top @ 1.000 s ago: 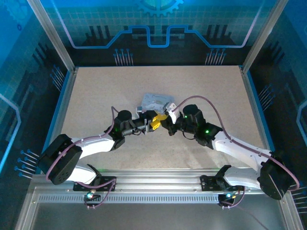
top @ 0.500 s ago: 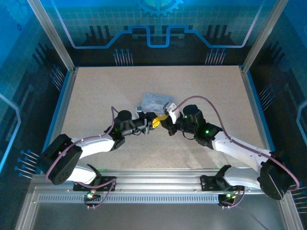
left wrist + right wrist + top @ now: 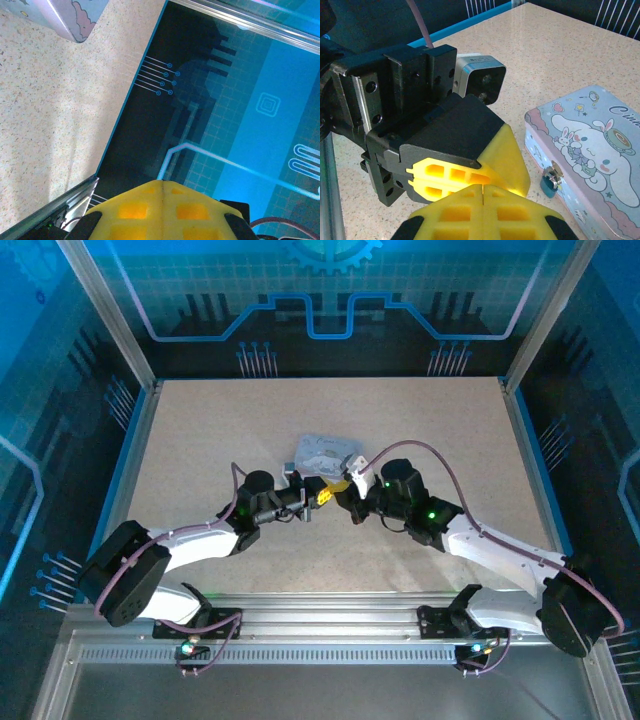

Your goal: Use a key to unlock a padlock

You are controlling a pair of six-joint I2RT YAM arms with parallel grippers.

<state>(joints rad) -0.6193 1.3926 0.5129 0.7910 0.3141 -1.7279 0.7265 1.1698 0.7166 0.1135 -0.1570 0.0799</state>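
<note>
The tiny dark padlock [image 3: 550, 183] with its silver shackle hangs from the clasp on the front of the pale blue cartoon tin [image 3: 592, 137], [image 3: 325, 453]. My left gripper [image 3: 320, 498] and right gripper [image 3: 343, 486] meet tip to tip just in front of the tin. In the right wrist view the left gripper [image 3: 470, 177] lies crosswise against my right gripper [image 3: 482, 192], a little left of the padlock. Both pairs of yellow fingers are pressed together. The left gripper [image 3: 162, 185] also looks shut in its own view. The key is hidden.
A corner of the tin [image 3: 70, 20] sits at the top left of the left wrist view. Speckled beige tabletop [image 3: 200, 440] spreads around the tin. The blue enclosure walls [image 3: 320, 300] ring the table, and the metal rail [image 3: 320, 625] runs along the near edge.
The left gripper's yellow fingers have shifted slightly against the right gripper's tips and show less from above. Both arms otherwise hold their place.
</note>
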